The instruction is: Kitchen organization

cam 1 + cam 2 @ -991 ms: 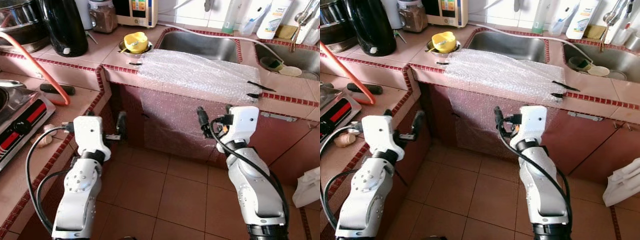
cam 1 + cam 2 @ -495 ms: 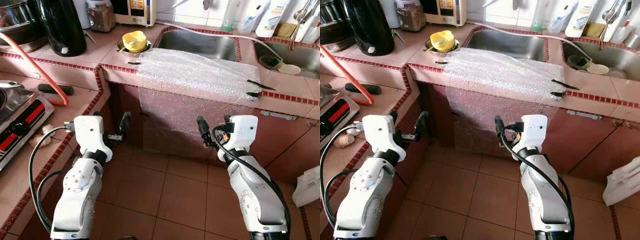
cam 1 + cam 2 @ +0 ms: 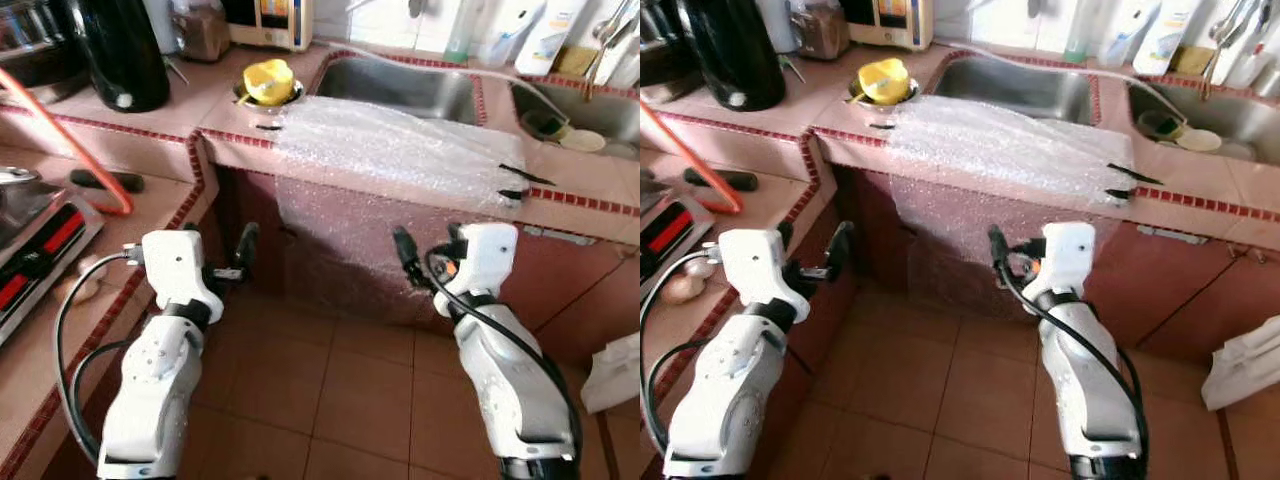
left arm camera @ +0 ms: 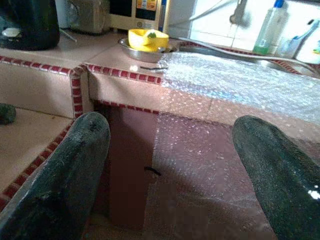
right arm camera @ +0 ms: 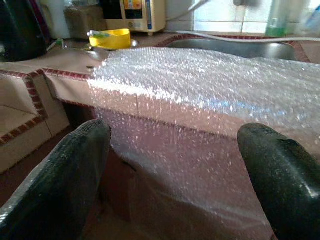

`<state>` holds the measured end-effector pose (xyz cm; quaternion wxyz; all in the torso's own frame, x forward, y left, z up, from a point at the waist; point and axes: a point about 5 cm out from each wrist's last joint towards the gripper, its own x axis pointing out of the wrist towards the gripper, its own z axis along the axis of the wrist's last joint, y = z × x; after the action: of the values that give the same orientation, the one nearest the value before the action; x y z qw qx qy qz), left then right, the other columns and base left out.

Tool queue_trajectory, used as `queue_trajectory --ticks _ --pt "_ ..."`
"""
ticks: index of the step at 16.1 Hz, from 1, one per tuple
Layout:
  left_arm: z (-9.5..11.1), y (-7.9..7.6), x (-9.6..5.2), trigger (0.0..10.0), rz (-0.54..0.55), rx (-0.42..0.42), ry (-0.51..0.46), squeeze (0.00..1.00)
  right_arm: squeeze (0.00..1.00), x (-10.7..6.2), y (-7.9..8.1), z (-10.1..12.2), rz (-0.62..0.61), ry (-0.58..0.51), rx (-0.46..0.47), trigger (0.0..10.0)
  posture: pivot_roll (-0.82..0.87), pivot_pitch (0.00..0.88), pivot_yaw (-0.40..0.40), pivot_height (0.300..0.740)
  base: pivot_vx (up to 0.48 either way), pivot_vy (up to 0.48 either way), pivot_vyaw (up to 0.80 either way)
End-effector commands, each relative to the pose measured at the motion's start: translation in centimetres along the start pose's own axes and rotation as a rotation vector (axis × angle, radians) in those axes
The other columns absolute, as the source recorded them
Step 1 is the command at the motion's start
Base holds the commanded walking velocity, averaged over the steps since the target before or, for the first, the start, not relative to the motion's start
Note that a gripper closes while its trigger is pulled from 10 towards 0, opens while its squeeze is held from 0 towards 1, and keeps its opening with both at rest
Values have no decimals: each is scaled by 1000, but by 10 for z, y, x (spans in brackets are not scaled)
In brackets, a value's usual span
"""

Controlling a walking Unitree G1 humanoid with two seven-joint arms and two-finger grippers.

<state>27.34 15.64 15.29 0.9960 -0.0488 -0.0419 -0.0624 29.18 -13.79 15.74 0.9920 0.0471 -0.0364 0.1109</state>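
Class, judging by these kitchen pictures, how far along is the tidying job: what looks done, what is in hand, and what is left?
Done: nothing visibly. The bubble wrap is draped over the counter edge beside the sink; the yellow bowl sits out.
In hand: nothing. The left pincer and right pincer are both open, raised before the wrap, apart from it.
Left: probably gripping the wrap and clearing the counter.

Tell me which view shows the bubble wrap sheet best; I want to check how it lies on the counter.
The left eye view: the whole bubble wrap sheet lies over the counter edge before the sink and hangs down the front. The right eye view matches. Both wrist views show parts of it between open pincer fingers.
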Motion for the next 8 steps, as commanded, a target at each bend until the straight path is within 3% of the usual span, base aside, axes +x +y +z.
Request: queue_trajectory --ticks 1,8 --pt "3 -6 1 10000 -21 -5 -10 0 0 -3 -8 0 -26 0 -8 10000 -5 102 -36 740 390 0 0" --pt "1 -7 2 10000 -30 -12 -2 0 0 -1 -8 0 -30 -8 -18 10000 -12 98 -33 740 400 0 0"
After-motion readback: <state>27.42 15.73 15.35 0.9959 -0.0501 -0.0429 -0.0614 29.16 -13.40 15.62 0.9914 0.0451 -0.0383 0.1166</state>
